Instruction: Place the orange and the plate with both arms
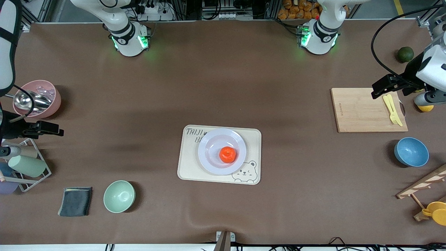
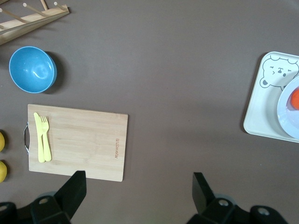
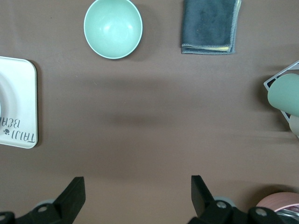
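Hands (image 2: 135, 196) (image 3: 135, 196) both wide apart and empty, apparently over bare table (image 1: 223, 87); orange (image 1: 228, 154) on plate (image 1: 212, 158).

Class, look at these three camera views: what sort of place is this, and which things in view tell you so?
Most likely a robotics lab set up as a mock kitchen table. Two arm bases stand along one edge of the brown table, with equipment racks there. Tableware is staged: the orange on the plate, a cutting board, a blue bowl.

Bear tray (image 1: 188, 167) mid-table. Mint bowl (image 1: 119, 196) beside grey cloth (image 1: 75, 201), nearer camera, toward right arm's end. Pink bowl (image 1: 41, 99) holding ladle (image 1: 29, 101) there too. Cutting board (image 1: 362, 111) with yellow fork (image 1: 392, 109) toward left arm's end; blue bowl (image 1: 411, 152) nearer camera; green fruit (image 1: 405, 54) farther.
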You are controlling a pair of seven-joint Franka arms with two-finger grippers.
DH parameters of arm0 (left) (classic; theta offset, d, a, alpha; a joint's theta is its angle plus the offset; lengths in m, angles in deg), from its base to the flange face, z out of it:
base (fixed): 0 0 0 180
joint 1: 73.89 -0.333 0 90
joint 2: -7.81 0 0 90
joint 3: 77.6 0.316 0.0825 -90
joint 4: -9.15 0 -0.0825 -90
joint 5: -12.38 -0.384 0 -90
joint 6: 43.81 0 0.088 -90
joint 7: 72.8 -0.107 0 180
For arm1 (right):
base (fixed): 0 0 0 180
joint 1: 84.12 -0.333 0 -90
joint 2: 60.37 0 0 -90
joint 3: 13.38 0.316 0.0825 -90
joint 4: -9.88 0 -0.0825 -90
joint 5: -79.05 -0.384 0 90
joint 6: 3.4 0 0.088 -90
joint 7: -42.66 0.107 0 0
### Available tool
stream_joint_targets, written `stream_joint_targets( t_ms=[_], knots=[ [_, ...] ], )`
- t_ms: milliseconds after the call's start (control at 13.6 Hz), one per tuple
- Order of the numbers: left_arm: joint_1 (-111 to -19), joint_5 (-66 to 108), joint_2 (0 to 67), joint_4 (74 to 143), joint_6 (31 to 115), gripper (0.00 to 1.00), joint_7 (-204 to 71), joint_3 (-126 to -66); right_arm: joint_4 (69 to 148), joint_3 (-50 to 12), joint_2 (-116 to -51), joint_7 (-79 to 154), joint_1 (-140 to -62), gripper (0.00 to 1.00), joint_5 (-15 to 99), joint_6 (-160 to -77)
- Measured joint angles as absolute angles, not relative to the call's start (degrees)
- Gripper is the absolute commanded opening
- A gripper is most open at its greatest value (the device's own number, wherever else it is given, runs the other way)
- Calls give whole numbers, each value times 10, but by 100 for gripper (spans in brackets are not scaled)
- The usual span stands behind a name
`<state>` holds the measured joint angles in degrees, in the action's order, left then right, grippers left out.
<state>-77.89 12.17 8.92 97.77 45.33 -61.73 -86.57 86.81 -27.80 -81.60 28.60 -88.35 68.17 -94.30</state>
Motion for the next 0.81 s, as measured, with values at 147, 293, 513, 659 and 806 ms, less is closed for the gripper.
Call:
stream_joint_targets(
  t_ms=[147,293,513,659,806],
  knots=[
    [-779,122,89,978,453,100,-617,-866,866,-279,-814,286,-883,100,683,-943],
    [-779,122,90,978,453,100,-617,-866,864,-279,-807,286,-883,100,683,-943],
    [-779,122,90,978,453,100,-617,-866,862,-279,-796,286,-883,100,683,-943],
    [-779,122,90,978,453,100,-617,-865,862,-279,-777,287,-883,100,683,-938],
    [-780,122,90,978,453,100,-617,-865,862,-279,-759,293,-882,100,684,-923]
  ],
)
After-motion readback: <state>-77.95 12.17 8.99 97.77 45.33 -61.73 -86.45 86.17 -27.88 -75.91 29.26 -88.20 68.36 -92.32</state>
